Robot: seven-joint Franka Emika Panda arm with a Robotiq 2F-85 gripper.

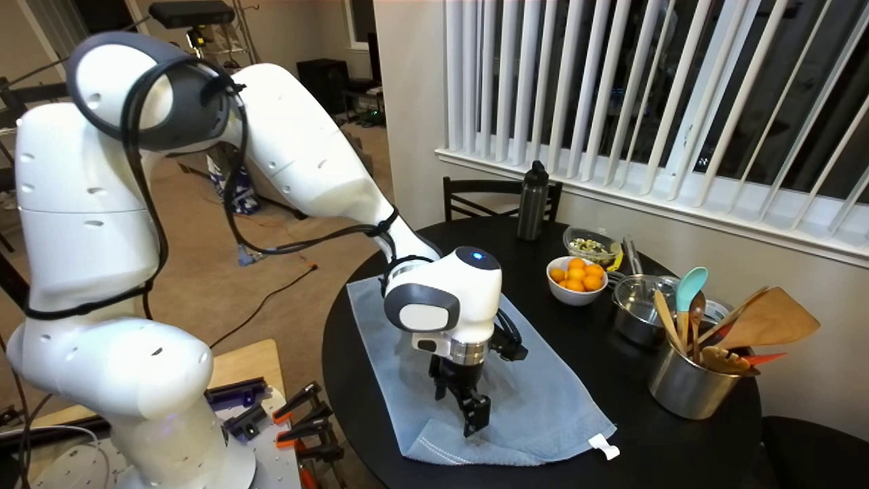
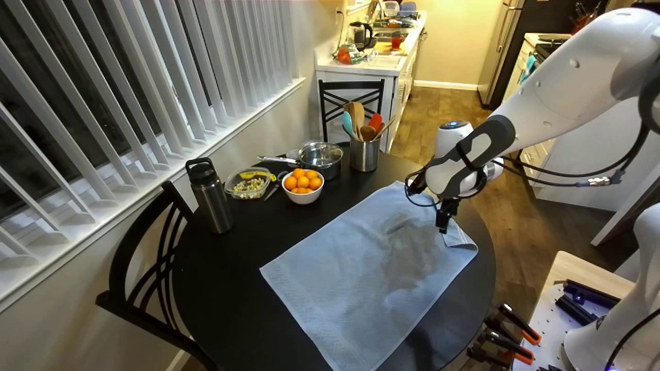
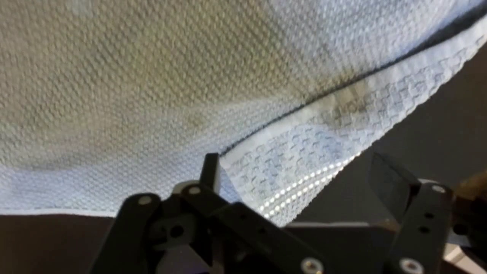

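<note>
In an exterior view, a blue towel is being carried nearly flat by a round black tabletop. The hand is being held pointing down above the towel, near its folded corner. A white tag is being shown at another corner. A dark metal bottle, a clear container, a white bowl filled with oranges, a steel pot and a metal canister packed with cooking utensils are also being supported by the tabletop, beyond the towel.

In an exterior view, the towel is being shown spread across the tabletop, and the hand is being held over one end of it, just beside the fold. A dark patch is being seen on the towel near the hand; whether shadow or stain is being seen cannot be told. White vertical blinds are being shown behind the tabletop.

In the wrist view, the hand is being held released, with its fingers spread wide apart. The folded corner, edged by a double row of white stitching, is being framed between them. One fingertip is being held just beside the tip of the fold, and the other is being shown beyond the towel's edge. Whether the towel is being touched cannot be told.
</note>
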